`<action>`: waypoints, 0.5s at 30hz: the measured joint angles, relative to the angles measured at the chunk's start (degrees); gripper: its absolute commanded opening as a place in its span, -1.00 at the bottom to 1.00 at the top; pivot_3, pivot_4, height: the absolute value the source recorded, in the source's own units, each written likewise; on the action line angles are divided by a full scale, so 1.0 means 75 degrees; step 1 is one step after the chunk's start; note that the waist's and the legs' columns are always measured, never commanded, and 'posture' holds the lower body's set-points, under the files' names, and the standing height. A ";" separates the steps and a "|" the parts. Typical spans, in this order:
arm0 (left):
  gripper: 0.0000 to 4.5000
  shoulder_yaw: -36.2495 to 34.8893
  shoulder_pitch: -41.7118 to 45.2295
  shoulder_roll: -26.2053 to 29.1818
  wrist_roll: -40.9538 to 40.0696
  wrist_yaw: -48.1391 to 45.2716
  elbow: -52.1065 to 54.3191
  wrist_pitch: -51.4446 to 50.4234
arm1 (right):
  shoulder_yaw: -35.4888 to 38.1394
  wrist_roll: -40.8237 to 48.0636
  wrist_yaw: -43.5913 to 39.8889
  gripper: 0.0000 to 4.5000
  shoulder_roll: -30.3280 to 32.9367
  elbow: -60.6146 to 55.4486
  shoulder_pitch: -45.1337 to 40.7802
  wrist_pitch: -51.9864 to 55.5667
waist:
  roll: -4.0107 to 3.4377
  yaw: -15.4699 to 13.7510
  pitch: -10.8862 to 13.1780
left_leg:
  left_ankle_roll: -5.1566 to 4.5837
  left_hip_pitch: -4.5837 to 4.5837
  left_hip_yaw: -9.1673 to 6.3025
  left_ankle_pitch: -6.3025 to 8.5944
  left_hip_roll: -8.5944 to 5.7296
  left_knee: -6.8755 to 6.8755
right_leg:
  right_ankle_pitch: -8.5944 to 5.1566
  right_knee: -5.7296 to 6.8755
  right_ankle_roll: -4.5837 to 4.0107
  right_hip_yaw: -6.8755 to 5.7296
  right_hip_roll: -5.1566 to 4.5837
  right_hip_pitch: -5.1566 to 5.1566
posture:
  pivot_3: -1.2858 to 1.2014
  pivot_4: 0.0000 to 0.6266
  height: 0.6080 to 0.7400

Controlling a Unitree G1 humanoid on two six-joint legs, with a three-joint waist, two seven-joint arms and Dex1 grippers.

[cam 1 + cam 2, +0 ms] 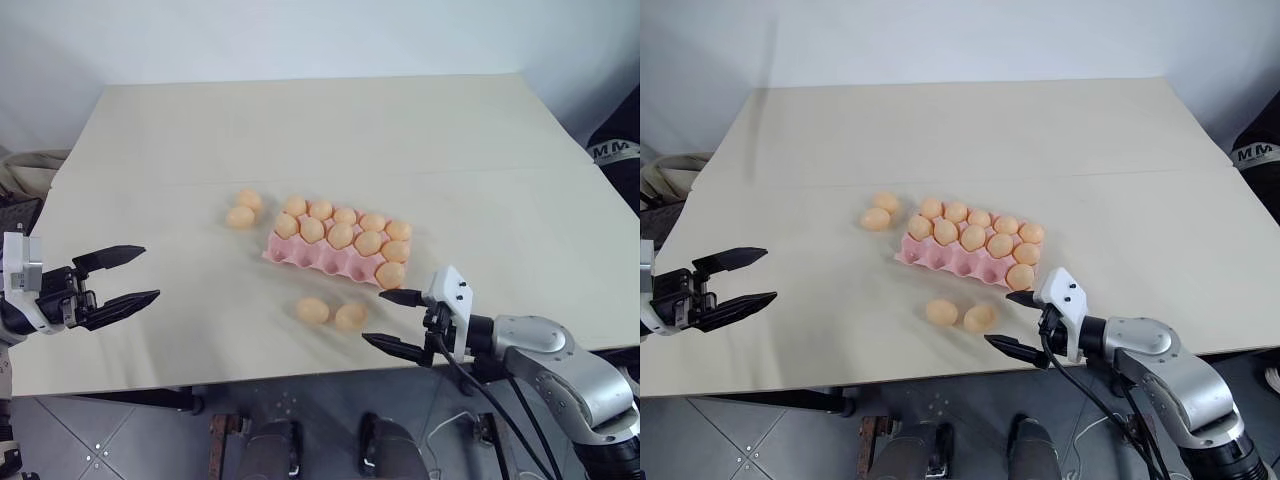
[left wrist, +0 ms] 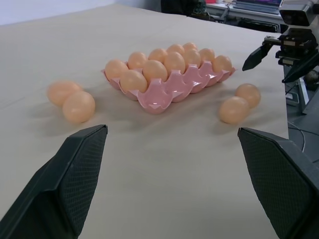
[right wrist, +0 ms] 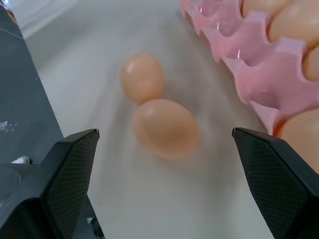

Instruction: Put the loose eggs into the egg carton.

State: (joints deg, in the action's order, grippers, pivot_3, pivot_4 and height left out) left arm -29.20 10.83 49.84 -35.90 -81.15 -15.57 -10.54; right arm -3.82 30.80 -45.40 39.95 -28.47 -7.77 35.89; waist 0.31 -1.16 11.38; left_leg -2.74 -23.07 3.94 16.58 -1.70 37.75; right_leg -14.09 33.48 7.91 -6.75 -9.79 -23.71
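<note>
The pink egg carton (image 1: 310,258) lies in the middle of the table with several eggs in its back and middle rows. Its front row holds one egg (image 1: 390,274) at the right end, and the other front cups are bare. Two loose eggs (image 1: 313,310) (image 1: 351,316) lie side by side on the table in front of the carton. Two more (image 1: 249,200) (image 1: 240,216) lie just off its back left corner. My right gripper (image 1: 392,322) stands open just right of the front pair, pointing at the nearer egg (image 3: 166,128). My left gripper (image 1: 128,277) is open and empty over the table's left side.
The table's front edge runs just below both grippers, with tiled floor beyond it. A black bag (image 1: 615,150) sits past the right edge and a pale cloth (image 1: 30,165) past the left edge. The back half of the table is bare.
</note>
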 measured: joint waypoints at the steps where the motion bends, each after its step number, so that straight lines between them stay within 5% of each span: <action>1: 0.98 0.0000 -0.0004 -0.0033 -0.0001 0.0038 0.0048 0.0000 | -0.0116 -0.0100 -0.0054 1.00 -0.0013 0.0119 -0.0065 -0.0103 | 0.0000 0.0002 0.0000 | 0.0000 0.0000 0.0002 0.0000 0.0001 0.0000 | 0.0000 0.0000 0.0000 0.0001 0.0001 0.0000 | 0.03 -0.52 1.00; 15: 0.98 -0.0004 -0.0196 -0.0205 -0.0039 0.0208 0.0328 -0.0004 | -0.1275 -0.1410 -0.0187 1.00 -0.0922 0.1463 -0.1215 -0.0785 | 0.0000 0.0157 0.0000 | 0.0017 -0.0001 0.0002 0.0010 0.0034 0.0025 | 0.0008 0.0010 -0.0017 0.0003 0.0030 -0.0001 | 0.03 -0.52 1.00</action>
State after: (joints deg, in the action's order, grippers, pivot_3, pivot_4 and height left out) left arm -29.23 9.36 48.30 -36.19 -79.59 -13.11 -10.57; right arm -13.37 20.23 -46.80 33.03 -17.50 -16.88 30.00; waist 0.31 0.01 11.39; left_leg -2.62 -23.07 3.96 16.66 -1.45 37.94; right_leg -14.03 33.56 7.78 -6.72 -9.57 -23.71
